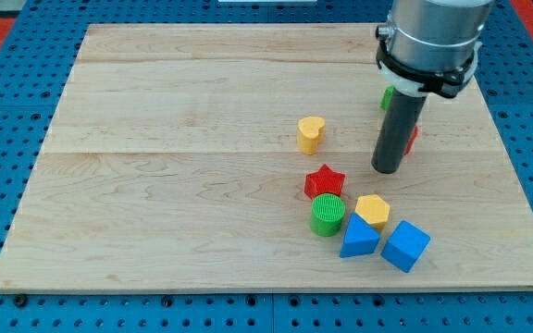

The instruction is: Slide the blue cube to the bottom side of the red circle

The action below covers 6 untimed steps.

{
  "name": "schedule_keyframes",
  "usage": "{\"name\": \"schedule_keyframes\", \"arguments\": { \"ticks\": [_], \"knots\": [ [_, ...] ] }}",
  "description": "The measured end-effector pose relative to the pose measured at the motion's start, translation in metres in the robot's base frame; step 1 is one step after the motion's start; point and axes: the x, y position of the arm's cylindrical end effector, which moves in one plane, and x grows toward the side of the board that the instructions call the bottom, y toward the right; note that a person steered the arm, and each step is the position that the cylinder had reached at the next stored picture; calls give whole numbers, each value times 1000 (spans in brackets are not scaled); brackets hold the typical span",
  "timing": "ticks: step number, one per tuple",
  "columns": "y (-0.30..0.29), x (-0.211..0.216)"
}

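My tip [388, 170] rests on the worktop [174, 185], apart from the blue cube [405, 246]. Red circle [413, 139] mostly hidden behind rod. No end effector jaws present.

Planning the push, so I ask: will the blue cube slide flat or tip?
The blue cube probably slides flat: it looks squat, on smooth wood. It may twist, since it sits corner-on and seems to touch the blue triangular block. My tip is well away from it.
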Motion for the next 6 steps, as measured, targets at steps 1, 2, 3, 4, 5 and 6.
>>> {"name": "schedule_keyframes", "arguments": {
  "ticks": [1,2,3,4,5,6],
  "knots": [
    [35,45],
    [124,112],
    [103,145],
    [43,138],
    [32,145],
    [9,145]
  ]
}}
